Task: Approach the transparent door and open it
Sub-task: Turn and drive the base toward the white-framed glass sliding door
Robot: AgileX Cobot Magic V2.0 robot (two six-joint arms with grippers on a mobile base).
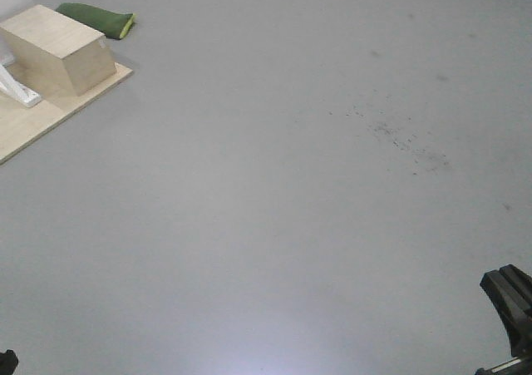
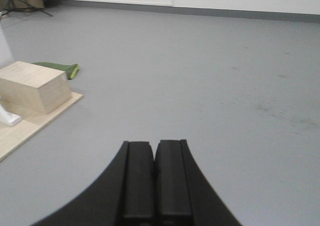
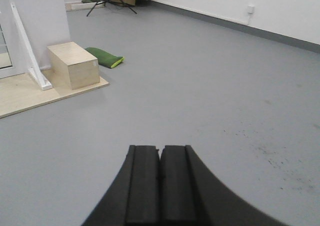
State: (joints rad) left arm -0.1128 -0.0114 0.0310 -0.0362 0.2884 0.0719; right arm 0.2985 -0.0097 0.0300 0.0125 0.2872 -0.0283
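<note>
1. The step in hand appears to be the drive toward the door, since every view shows mostly bare grey floor and neither arm is near anything to grasp.
2. The left gripper points out over the floor with its two black fingers pressed together, holding nothing.
3. The right gripper is in the same state, with its fingers flat against each other and empty.
4. The main landmark is a wooden box standing on a low wooden platform.
5. A green bag lies on the floor just beside the box, on its far side.
6. A white strut slants down to the platform just left of the box.
7. The transparent door's handle cannot be made out in any view. A strip of white framing left of the box, at the edge of the right wrist view, belongs to the door.
8. Judging by this, the door lies to the left of the box, mostly beyond what the cameras cover.
9. The next move probably calls for turning the base left toward the box until the handle shows, then closing in without hitting the platform edge.
10. A gripper would then need to part its fingers before reaching for the handle.
</note>
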